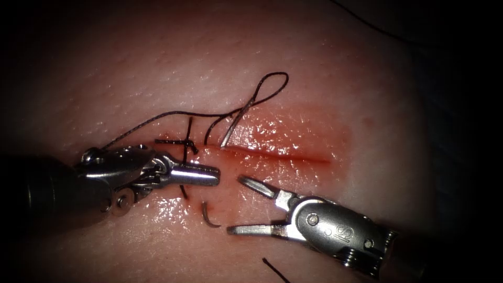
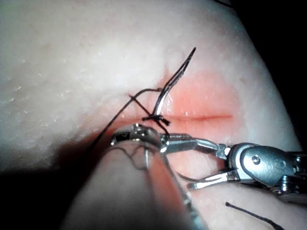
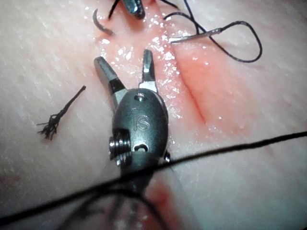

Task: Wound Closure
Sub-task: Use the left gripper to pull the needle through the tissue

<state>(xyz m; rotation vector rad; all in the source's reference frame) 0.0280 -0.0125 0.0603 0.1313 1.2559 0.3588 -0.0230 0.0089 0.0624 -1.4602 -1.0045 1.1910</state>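
Short cut end of thread (image 3: 61, 114), dark, frayed into a tuft at one tip, lying loose and flat on the tissue (image 3: 43, 57). Red fluid (image 1: 293, 137) glistening in a wet patch, spread along both edges of the cut (image 1: 283, 156).

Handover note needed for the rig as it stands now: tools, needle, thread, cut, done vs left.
Left tool: jaws shut, holding nothing visible, just below the cut's left end.
Right tool: jaws open, empty, below the cut.
Needle: in the tissue; its tip curves out below the cut, its tail end stands above the cut.
Thread: loops from the needle's tail and trails left.
Done: one knotted stitch at the cut's left end.
Left: the cut to the right stays open. A cut end of thread lies near the right tool.
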